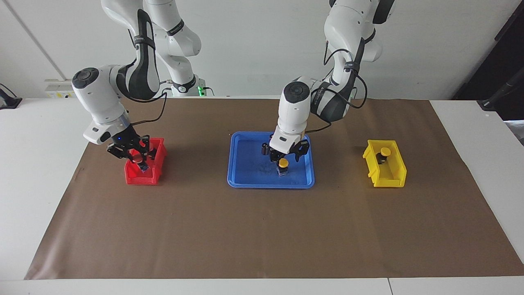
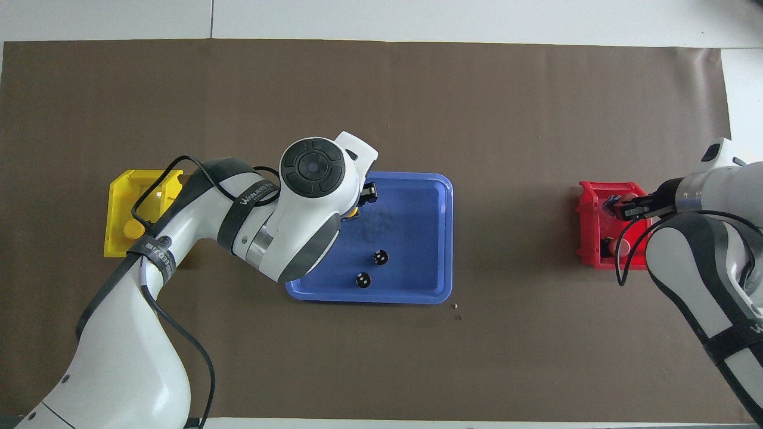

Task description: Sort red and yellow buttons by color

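Here, in the facing view, the yellow-capped button (image 1: 283, 165) in the blue plastic tray (image 1: 245, 180) is being straddled by the left gripper (image 1: 285, 157); whether it is gripped cannot be told. In the overhead view, a red-capped button (image 2: 612, 201) is being held clamped by the right gripper (image 2: 617, 207) over the red bin (image 2: 587, 235).

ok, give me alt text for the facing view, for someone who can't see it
The left tool is down over the yellow button in the blue tray, while the right tool holds a red button in the red bin. Another yellow button sits in the yellow bin, and a dark cylinder stands in the tray.
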{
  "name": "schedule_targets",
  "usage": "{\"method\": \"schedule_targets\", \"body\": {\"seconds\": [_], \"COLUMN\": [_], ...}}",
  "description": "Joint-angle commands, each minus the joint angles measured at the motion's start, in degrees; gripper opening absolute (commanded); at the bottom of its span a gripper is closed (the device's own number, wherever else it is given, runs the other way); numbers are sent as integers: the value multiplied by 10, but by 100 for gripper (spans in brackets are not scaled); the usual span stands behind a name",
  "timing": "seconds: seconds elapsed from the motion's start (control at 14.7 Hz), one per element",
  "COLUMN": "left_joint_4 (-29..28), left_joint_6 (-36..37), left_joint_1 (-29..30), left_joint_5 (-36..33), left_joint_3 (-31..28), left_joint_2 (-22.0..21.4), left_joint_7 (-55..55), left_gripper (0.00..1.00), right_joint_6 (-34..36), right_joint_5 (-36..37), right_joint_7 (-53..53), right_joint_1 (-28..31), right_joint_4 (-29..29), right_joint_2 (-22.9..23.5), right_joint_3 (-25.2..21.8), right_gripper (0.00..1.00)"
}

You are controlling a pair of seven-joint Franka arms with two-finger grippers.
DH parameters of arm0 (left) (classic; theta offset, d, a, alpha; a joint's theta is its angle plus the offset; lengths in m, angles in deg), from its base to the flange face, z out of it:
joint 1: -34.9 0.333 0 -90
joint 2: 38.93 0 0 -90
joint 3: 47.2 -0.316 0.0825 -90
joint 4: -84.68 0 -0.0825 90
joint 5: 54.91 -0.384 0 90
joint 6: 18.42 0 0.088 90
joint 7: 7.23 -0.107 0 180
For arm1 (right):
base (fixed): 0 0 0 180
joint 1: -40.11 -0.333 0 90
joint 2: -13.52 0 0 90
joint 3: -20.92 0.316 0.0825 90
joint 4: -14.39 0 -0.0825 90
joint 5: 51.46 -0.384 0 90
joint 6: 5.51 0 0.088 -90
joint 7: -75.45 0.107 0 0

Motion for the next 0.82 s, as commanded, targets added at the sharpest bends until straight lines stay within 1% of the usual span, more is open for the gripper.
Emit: {"method": "schedule_targets", "body": {"seconds": [0.0, 0.07, 0.14, 0.2, 0.27, 0.34, 0.41, 0.48, 0.54, 0.75], "left_joint_4": [7, 6, 6, 6, 5, 2, -2, -3, -2, -3], "left_joint_6": [-12, -15, -16, -17, -19, -30, -33, -33, -33, -31], "left_joint_1": [-11, -11, -11, -11, -11, -11, -11, -13, -16, -17], "left_joint_5": [-14, -14, -13, -13, -13, -13, -13, -13, -13, -11], "left_joint_3": [-8, -8, -8, -8, -8, -8, -8, -8, -8, -8], "left_joint_2": [9, 9, 9, 9, 9, 10, 12, 13, 13, 12], "left_joint_7": [12, 12, 12, 12, 10, 9, 9, 9, 9, 8], "left_gripper": [75, 75, 72, 61, 48, 40, 37, 36, 32, 14], "right_joint_6": [-31, -43, -45, -45, -43, -37, -25, 12, 63, 224], "right_joint_5": [1, 1, 1, 1, 1, 1, 0, 1, 1, 1], "right_joint_7": [-3, -6, -8, -8, -8, -8, -6, -8, -8, -4], "right_joint_1": [6, 8, 10, 10, 10, 10, 11, 16, 21, 18], "right_joint_4": [-25, -31, -36, -38, -37, -32, -22, 14, 53, 186], "right_joint_2": [-4, -2, -3, -4, -4, -3, -2, 3, 4, -2], "right_joint_3": [6, 6, 6, 6, 6, 6, 6, 5, 5, 5], "right_gripper": [12, 12, 14, 25, 49, 72, 82, 95, 100, 100]}}
